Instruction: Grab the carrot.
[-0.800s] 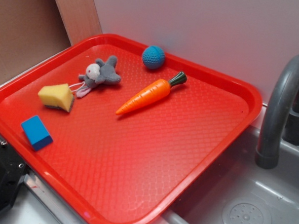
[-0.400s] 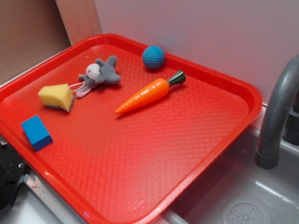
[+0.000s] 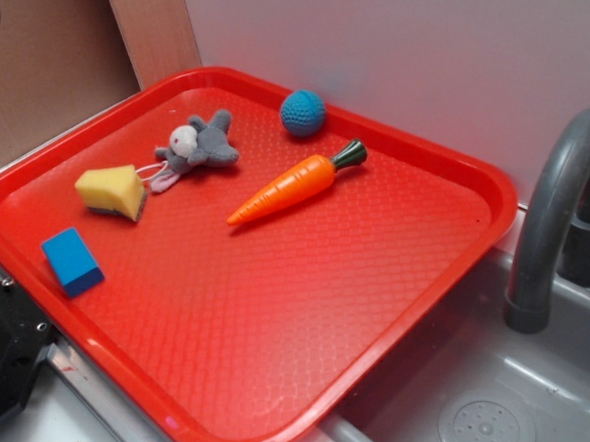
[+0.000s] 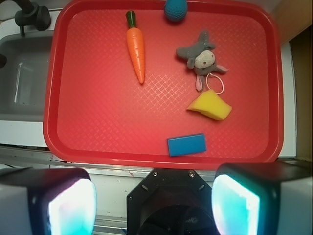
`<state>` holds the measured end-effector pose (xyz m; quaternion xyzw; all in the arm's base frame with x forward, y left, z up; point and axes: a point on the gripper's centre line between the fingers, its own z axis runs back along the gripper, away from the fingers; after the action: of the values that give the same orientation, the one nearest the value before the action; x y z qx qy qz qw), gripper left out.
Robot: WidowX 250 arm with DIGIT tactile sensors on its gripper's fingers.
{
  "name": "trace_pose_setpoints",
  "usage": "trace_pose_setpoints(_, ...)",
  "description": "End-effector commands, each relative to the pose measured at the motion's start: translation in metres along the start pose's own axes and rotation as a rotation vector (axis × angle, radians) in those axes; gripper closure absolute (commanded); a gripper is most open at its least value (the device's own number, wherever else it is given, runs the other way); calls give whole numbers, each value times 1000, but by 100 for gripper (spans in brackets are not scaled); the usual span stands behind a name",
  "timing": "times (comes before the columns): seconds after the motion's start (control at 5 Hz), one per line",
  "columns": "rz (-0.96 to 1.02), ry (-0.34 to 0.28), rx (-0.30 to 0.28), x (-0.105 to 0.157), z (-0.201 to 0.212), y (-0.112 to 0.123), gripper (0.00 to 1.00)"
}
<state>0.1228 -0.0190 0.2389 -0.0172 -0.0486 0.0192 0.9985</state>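
The carrot (image 3: 292, 187) lies flat on the red tray (image 3: 265, 380), toward the tray's back edge and a little nearer its sink-side corner, its dark green stem pointing at the back rim and its tip aimed into the tray's open middle. Against the pictures from just before, it sits in the same spot apart from a barely visible nudge of the stem, and nothing else on the tray has moved. The blue ball (image 3: 303, 112) rests near the back rim just beyond the stem, apart from it. The grey plush mouse (image 3: 199, 145), yellow sponge wedge (image 3: 112, 190) and blue block (image 3: 72, 261) are well apart from the carrot on the left in the exterior view. The only fresh mark in the exterior view is a dark sliver at the upper left corner, too small to identify. In the wrist view the gripper (image 4: 154, 200) hangs high over the tray's near edge, its two fingers (image 4: 66, 205) spread wide with nothing between them, and the carrot (image 4: 136, 45) shows far off toward the tray's far rim. So the grasp has not started; the approach looks barely under way. The next move probably calls for travelling across the tray, lining the fingers across the carrot's thick orange body, then descending.
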Motion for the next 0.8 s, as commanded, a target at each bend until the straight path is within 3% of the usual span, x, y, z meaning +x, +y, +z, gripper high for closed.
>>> trace_pose_setpoints(0.0, 76, -5, 8, 57, -10, -5, 0)
trace_pose_setpoints(0.2, 103, 31, 20, 98, -36, -13, 0)
trace_pose_setpoints(0.4, 80, 36, 59, 120, -59, -20, 0)
trace_pose_setpoints(0.6, 30, 64, 95, 132, -111, -27, 0)
